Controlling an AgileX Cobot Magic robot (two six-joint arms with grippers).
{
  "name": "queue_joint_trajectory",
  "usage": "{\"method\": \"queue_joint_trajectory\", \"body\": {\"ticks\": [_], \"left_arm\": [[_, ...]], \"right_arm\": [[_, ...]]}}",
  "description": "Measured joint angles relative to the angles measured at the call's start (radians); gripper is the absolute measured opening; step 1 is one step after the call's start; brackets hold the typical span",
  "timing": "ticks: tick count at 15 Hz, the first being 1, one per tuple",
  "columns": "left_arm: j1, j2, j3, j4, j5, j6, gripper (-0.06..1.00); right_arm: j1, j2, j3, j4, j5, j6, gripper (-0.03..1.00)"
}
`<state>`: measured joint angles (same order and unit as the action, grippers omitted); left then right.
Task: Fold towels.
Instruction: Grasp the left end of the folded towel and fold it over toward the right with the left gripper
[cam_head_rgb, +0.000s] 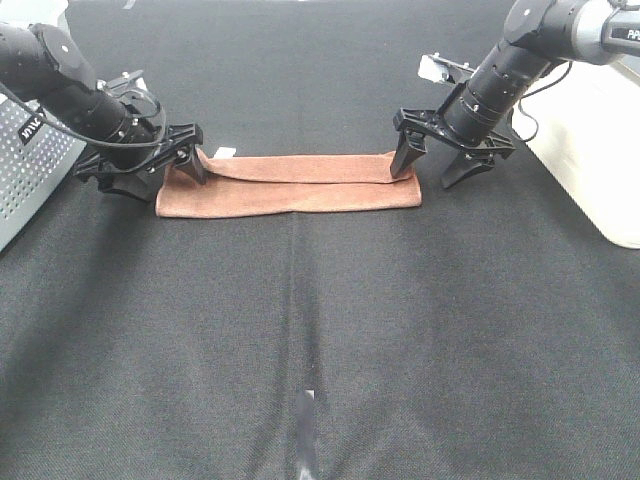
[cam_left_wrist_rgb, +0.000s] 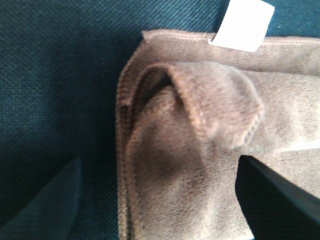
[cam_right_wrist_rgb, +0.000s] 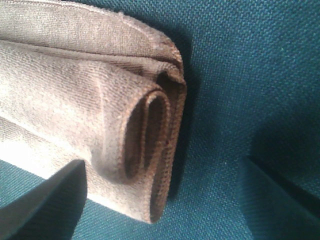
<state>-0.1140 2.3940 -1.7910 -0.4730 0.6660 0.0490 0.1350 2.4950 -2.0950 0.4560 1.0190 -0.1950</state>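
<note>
The reddish-brown towel (cam_head_rgb: 290, 185) lies on the black cloth as a long narrow strip, folded lengthwise, with its white tag (cam_head_rgb: 225, 152) at the left end. My left gripper (cam_head_rgb: 150, 172) is open and straddles the left end. In the left wrist view the towel (cam_left_wrist_rgb: 200, 165) lies between the fingers (cam_left_wrist_rgb: 55, 205), with one corner flopped over and the tag (cam_left_wrist_rgb: 242, 22) beyond it. My right gripper (cam_head_rgb: 437, 165) is open at the right end. In the right wrist view the towel's looped, doubled edge (cam_right_wrist_rgb: 145, 150) lies beside one finger (cam_right_wrist_rgb: 50, 200), and the gripper (cam_right_wrist_rgb: 165, 200) holds nothing.
A grey perforated basket (cam_head_rgb: 25, 170) stands at the left edge, close to the left arm. A white bin (cam_head_rgb: 600, 150) stands at the right edge, behind the right arm. The black cloth (cam_head_rgb: 320, 330) covers the table in front of the towel.
</note>
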Motion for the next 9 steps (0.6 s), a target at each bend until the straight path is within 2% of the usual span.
{"method": "queue_joint_trajectory", "body": {"ticks": [3,5,7,9], "left_arm": [[-0.002,0.003,0.000,-0.018,-0.034,0.000,0.79],[-0.004,0.011,0.000,-0.048,-0.062,0.000,0.74],[-0.009,0.013,0.000,-0.065,-0.062,0.008,0.68],[-0.013,0.014,0.000,-0.071,-0.039,0.031,0.67]], "right_arm": [[0.000,0.000,-0.023,-0.002,-0.002,0.000,0.77],[0.000,0.000,-0.034,-0.005,-0.002,0.000,0.77],[0.000,0.000,-0.035,-0.005,-0.002,0.000,0.77],[0.000,0.000,-0.035,-0.006,-0.002,0.000,0.77]]}}
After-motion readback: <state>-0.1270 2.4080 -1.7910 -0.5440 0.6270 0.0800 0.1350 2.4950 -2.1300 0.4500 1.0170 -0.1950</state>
